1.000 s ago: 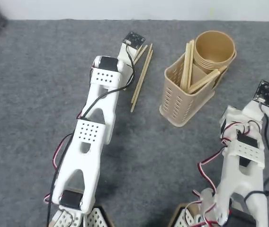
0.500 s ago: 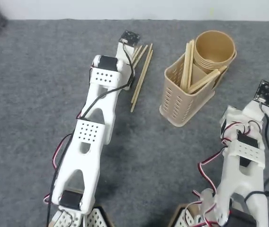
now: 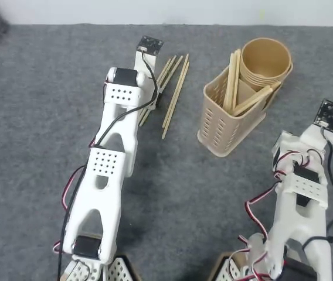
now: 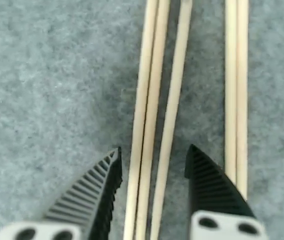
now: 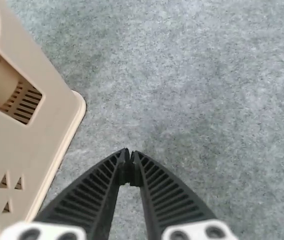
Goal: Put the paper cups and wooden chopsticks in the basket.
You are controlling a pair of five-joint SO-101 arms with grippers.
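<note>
Left hand (image 4: 154, 149) newly astride chopsticks (image 4: 154, 100)

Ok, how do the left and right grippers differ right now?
The left gripper has its jaws open; the right gripper has them shut. The left gripper straddles three loose chopsticks on the grey mat; the right gripper sits over bare mat beside the basket. Both point down and grip nothing.
</note>
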